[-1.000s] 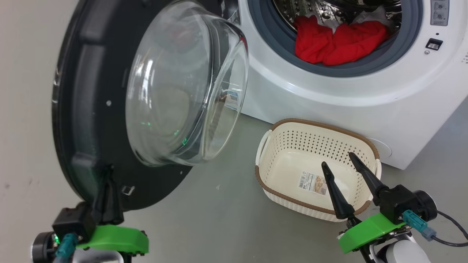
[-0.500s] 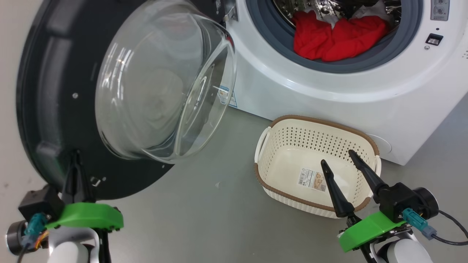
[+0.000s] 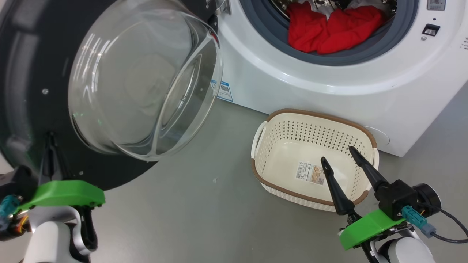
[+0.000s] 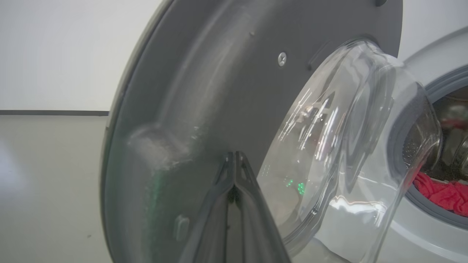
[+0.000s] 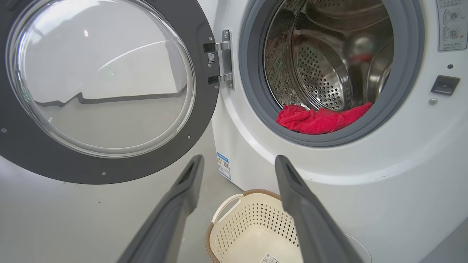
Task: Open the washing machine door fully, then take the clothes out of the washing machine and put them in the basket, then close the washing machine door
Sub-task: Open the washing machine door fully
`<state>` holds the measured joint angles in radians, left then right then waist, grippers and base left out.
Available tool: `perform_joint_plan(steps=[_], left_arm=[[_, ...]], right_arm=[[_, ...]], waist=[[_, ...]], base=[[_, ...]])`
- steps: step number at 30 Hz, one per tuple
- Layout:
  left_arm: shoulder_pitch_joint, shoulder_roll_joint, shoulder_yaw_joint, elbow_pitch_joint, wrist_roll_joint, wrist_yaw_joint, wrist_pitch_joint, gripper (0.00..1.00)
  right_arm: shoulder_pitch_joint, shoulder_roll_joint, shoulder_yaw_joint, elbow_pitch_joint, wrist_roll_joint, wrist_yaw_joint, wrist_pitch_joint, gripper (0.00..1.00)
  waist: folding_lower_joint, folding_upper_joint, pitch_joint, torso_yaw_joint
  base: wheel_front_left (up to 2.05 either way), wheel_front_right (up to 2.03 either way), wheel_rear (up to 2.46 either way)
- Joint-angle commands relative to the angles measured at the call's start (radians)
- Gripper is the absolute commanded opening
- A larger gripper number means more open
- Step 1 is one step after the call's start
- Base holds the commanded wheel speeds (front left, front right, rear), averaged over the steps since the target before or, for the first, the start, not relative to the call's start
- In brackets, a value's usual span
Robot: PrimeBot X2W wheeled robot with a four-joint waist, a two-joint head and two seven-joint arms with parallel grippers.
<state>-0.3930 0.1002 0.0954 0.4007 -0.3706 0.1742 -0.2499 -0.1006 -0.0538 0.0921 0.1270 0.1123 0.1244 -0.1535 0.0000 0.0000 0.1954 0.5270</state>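
Left wrist view: left gripper [image 4: 234, 157] closed, at door [image 4: 204, 73] (head view: right gripper [image 3: 337, 153] spread, empty)

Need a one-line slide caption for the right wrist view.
Open right gripper faces the washing machine: door swung wide, red clothes at the drum mouth, basket below.

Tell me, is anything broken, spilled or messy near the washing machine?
No, nothing looks wrong. The washing machine door hangs open with its glass whole. The red clothes lie bunched inside the washing machine. The basket stands upright on the floor, empty but for a paper label. Only a tiny pale speck lies nearby.
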Motion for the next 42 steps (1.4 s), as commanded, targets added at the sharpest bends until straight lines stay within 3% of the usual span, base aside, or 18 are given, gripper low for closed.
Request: perform_joint_plan(steps=[1,18,42], left_arm=[[-0.040,0.039,0.057,-0.011,0.012,-0.004,-0.012,0.00],[-0.178,0.015,0.233,0.132,0.085,-0.086,-0.012,0.00],[-0.267,0.015,0.443,0.228,0.206,-0.123,-0.012,0.00]], right_arm=[[0.001,0.004,0.025,-0.032,-0.013,0.006,0.002,1.00],[-0.007,0.004,0.030,-0.076,-0.047,0.006,0.046,1.00],[-0.020,0.004,0.042,-0.094,-0.068,0.006,0.078,1.00]], waist=[[0.0000,0.0000,0.005,-0.003],[0.0000,0.0000,0.041,-0.016],[0.0000,0.0000,0.057,-0.055]], base=[[0.00,0.00,0.00],[0.00,0.00,0.00],[0.00,0.00,0.00]])
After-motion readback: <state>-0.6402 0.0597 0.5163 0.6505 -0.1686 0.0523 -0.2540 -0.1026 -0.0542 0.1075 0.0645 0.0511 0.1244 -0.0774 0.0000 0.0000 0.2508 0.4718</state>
